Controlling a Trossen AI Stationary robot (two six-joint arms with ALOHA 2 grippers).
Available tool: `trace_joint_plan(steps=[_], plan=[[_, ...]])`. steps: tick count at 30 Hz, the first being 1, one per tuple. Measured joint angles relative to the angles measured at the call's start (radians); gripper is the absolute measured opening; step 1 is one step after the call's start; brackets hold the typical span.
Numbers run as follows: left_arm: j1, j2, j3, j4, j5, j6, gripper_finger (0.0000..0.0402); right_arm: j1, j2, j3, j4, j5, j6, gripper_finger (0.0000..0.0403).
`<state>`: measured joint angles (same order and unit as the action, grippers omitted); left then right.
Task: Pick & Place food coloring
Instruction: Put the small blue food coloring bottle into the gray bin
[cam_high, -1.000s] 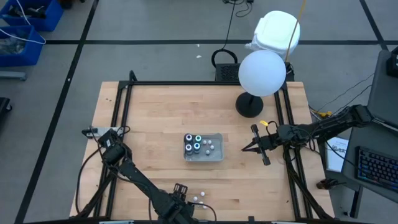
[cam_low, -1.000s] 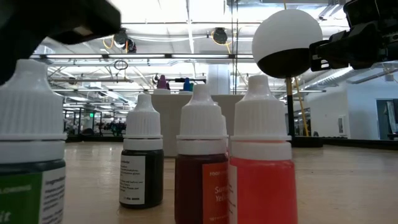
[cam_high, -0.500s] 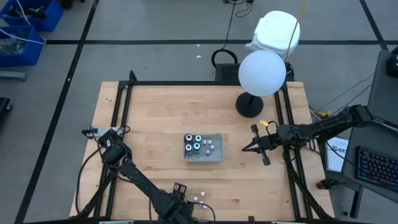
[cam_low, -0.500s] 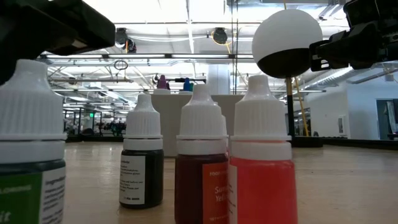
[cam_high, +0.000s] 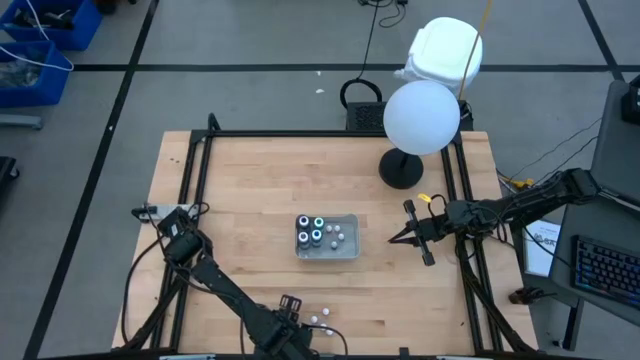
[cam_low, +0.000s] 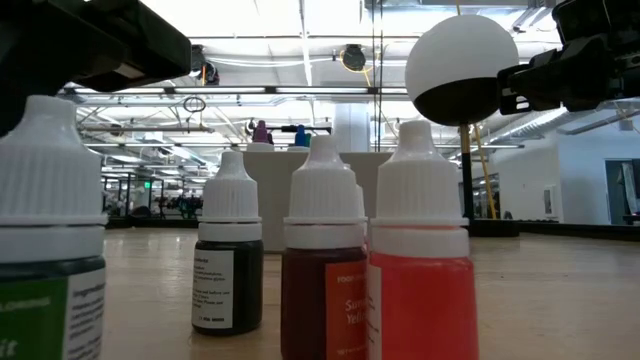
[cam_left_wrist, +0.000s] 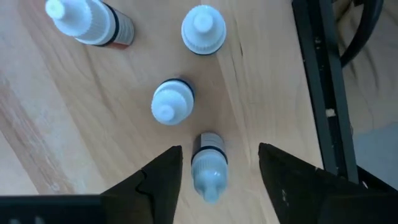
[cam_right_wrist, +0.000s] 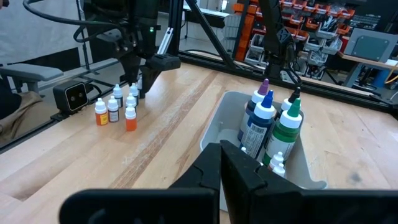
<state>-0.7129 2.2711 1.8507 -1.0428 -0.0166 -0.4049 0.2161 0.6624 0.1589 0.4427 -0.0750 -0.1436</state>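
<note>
Your left gripper (cam_left_wrist: 214, 165) hangs over the small food coloring bottles (cam_left_wrist: 173, 102) at the table's near edge, well apart from the tray (cam_high: 350, 252). Its jaws stand spread on either side of one bottle (cam_left_wrist: 207, 168), which lies between them with gaps showing, not gripped. Three more bottles stand just beside it. Your right gripper (cam_high: 392, 240) waits beside the tray, fingers pressed together, holding nothing. Taller bottles (cam_right_wrist: 267, 121) sit in the tray.

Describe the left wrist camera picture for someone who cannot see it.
The left end effector hangs open above a small white-capped bottle that stands between its fingers on the wooden table. Three more small bottles stand beyond it, near the table's black frame.
</note>
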Motion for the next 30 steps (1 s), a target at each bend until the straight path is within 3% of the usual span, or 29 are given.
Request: trace_joint_plan(steps=[14,24,30], plan=[[0.022,0.0,0.0,-0.003,0.028,-0.026,0.0088,0.0,0.0,0.0,0.0,0.0,0.0,0.0],[0.025,-0.011,-0.001,-0.014,0.043,-0.025,0.008,0.0,0.0,0.0,0.0,0.0,0.001,0.0],[0.046,-0.083,-0.001,-0.057,0.031,-0.014,0.0076,0.0,0.0,0.0,0.001,0.0,0.001,0.0]])
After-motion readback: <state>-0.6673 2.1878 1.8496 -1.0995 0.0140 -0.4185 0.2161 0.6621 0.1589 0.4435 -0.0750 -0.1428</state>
